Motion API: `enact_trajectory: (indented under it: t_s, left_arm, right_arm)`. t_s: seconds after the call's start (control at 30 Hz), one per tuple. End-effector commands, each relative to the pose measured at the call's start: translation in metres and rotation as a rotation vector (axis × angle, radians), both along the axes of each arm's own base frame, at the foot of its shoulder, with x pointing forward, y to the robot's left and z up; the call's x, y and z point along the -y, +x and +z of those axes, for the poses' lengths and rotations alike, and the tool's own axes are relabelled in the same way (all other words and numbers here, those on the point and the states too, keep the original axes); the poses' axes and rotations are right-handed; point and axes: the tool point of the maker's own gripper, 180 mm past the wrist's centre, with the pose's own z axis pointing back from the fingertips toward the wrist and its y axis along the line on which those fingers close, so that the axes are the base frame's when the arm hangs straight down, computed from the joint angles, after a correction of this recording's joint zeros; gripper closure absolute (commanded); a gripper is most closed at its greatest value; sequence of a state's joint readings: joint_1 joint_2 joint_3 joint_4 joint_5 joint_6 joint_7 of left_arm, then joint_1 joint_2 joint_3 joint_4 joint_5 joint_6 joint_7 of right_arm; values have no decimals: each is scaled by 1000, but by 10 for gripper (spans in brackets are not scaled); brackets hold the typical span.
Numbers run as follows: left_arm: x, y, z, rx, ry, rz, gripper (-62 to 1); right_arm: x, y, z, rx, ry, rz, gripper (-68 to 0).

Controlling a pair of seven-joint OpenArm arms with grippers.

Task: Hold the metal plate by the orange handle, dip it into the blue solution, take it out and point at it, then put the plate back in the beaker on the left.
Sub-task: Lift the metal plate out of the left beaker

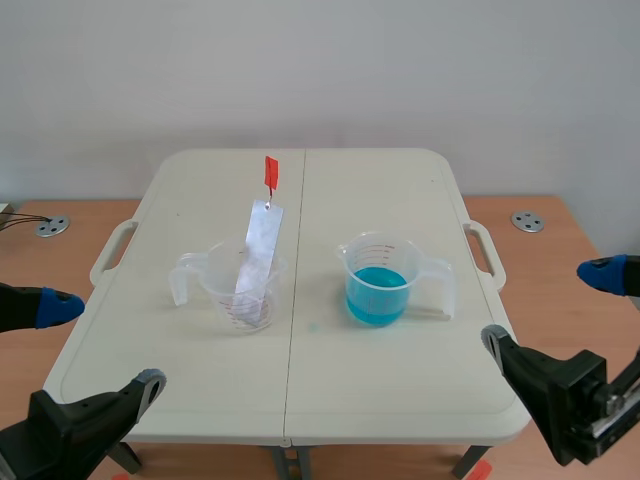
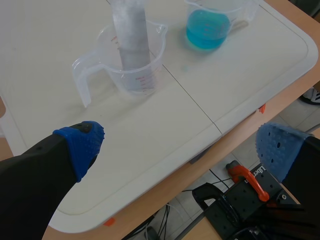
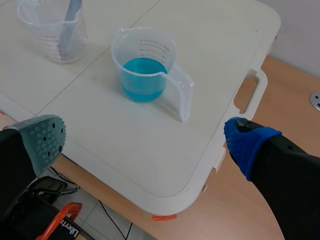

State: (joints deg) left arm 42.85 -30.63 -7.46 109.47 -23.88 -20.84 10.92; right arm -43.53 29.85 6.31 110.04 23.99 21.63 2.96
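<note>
The metal plate (image 1: 258, 255) stands in the clear beaker (image 1: 240, 287) on the left half of the white surface (image 1: 400, 190). Its lower end is down inside the cup and its long axis runs nearly upright. It leans so that the upper end tips toward the far edge and slightly toward the other beaker. The orange handle (image 1: 270, 172) is at that upper end, well above the rim, pointing up and free of any grip. The beaker's own handle sticks out toward the left arm's side, and its red scale marks face the robot. Across the centre seam of the surface, well apart from it, the second beaker (image 1: 385, 262) holds the blue solution (image 1: 376, 297), which fills roughly its lower half. Its handle sticks out toward the right arm's side and its spout faces the plate's beaker. Both arms are low at the near corners, off the surface. The left claw (image 2: 182, 147) is spread wide with nothing between its blue and grey pads, and the plate's beaker is ahead of it, on the side of its left finger. The right claw (image 3: 145, 142) is also spread wide and holds nothing. It has one grey-green pad and one blue pad, and the blue beaker is ahead of it, roughly in line with the gap between its fingers. Neither claw touches a beaker or the plate.
</note>
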Motion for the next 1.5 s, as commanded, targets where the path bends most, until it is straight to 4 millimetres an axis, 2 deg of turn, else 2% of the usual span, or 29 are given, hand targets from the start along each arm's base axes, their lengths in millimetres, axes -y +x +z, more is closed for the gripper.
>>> enact_trajectory:
  t_s: [0.0, 0.4, 0.43, 0.47, 0.57, 0.6, 0.8, 1.07, 1.23, 1.47]
  left_arm:
    - [3, 1, 4, 12, -22, 2, -623]
    - [3, 1, 3, 12, -21, 2, -612]
    - [3, 1, 3, 9, -18, 2, -543]
    - [3, 1, 2, 5, -15, 2, -447]
    - [2, -1, -1, -10, -5, 2, -65]
    - [2, -1, -1, -10, -5, 1, -5]
    - [2, -1, -1, -12, -4, 2, -17]
    - [-7, -14, -25, -131, 91, -3, -17]
    - [-18, -40, -47, -215, 205, -26, -17]
    - [-25, -92, -67, -363, 230, -40, -17]
  right_arm:
    - [-1, 7, 12, 52, 10, 0, -663]
    - [-4, 25, 28, 122, 16, 12, -663]
    - [-5, 27, 31, 131, 17, 14, -663]
    - [-6, 30, 32, 140, 21, 17, -663]
    - [-13, 39, 36, 162, 36, 30, -663]
    - [-16, 42, 36, 166, 43, 37, -663]
    - [-35, 61, 31, 180, 82, 79, -663]
    - [-57, 93, 28, 200, 161, 81, -663]
    - [-76, 112, 22, 189, 182, 93, -663]
    - [-109, 136, 19, 184, 188, 147, -663]
